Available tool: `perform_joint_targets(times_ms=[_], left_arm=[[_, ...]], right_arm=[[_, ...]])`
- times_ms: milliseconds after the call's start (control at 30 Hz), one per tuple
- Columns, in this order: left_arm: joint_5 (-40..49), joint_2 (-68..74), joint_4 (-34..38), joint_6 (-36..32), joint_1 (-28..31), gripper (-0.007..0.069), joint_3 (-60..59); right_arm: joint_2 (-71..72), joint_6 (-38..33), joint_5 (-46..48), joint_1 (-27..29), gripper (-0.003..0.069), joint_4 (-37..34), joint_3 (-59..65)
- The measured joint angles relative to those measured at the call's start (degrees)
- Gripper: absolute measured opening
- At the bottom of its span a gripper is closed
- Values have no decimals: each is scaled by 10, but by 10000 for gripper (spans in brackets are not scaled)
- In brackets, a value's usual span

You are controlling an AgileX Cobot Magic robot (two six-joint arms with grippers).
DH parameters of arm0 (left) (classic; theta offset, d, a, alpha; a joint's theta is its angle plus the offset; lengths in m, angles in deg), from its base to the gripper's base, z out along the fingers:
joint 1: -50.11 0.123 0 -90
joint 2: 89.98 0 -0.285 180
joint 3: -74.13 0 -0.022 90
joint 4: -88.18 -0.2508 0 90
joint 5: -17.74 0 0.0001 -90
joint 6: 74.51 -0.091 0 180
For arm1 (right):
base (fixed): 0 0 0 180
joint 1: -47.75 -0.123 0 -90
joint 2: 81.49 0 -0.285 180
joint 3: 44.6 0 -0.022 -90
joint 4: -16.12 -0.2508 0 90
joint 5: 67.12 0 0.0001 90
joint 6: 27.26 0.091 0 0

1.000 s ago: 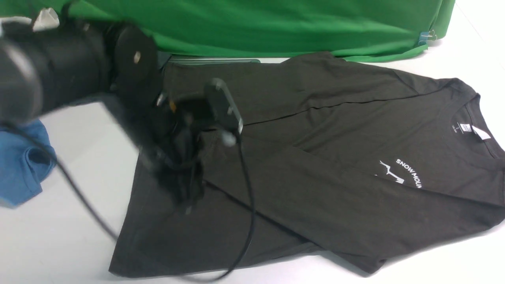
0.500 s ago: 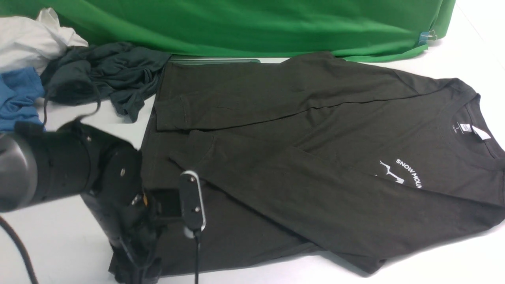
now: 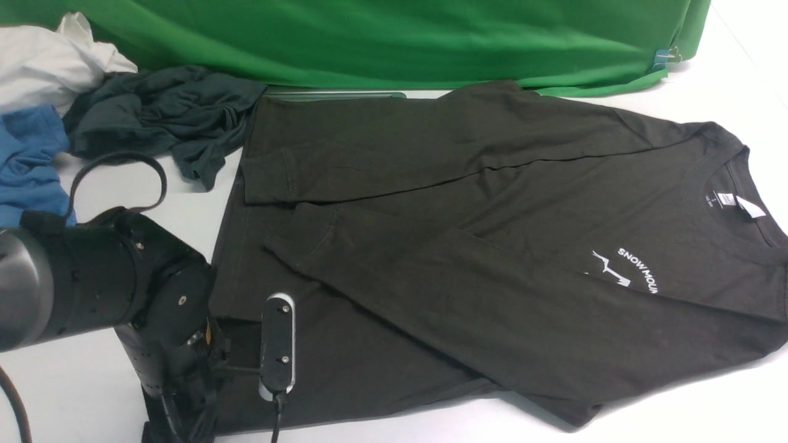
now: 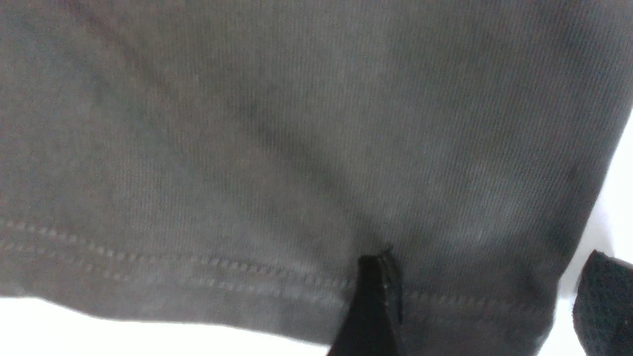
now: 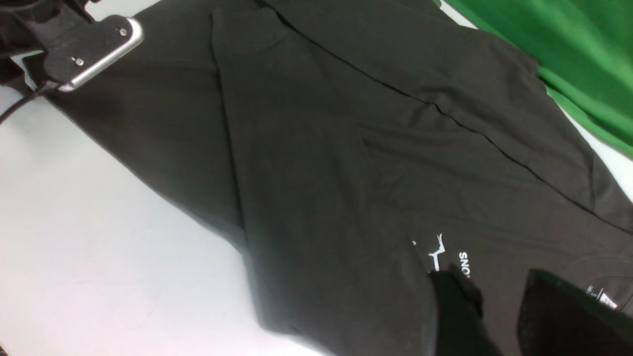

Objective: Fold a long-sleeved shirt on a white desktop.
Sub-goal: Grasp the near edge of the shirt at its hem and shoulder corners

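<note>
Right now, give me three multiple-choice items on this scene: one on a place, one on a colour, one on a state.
1. Where is the left gripper?
A. at the collar
B. at the shirt's hem corner
C. on a cuff

2. What colour is the cloth behind the shirt?
A. green
B. red
C. yellow

3. How do the sleeves lie?
A. both spread out sideways
B. one rolled up
C. both folded across the body

Answers: 1 B, the left wrist view shows one of the fingers on the stitched hem and the other just past the side edge; 2 A, plain in the front view; 3 C, both cross the body with cuffs toward the hem.
</note>
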Motion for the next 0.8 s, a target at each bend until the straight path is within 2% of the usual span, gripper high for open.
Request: perform_joint_targets(times_ms=[133, 267, 300, 333, 400, 567, 700, 800], left_arm=[[-15, -1, -20, 17, 0, 430, -2], [-43, -1, -8, 28, 0, 218, -4], [-44, -1, -5, 28, 0, 206, -4], [-47, -1, 5, 28, 0, 116, -4], [-47, -3, 16, 28, 0, 64, -2], [9, -34, 65, 45, 0, 60, 15], [69, -91, 100, 67, 0, 60, 24], [108, -124, 124, 71, 0, 60, 24]], right_arm=[[0, 0, -1, 0, 199, -2, 0], [0, -1, -2, 0, 199, -7, 1], [0, -1, -3, 0, 199, -7, 2], [0, -1, -8, 0, 199, -7, 8], [0, -1, -19, 0, 199, -7, 19], [-5, -1, -27, 0, 199, -5, 62], [-29, -3, -27, 0, 199, 25, 93], [-57, -28, -13, 0, 199, 31, 98]])
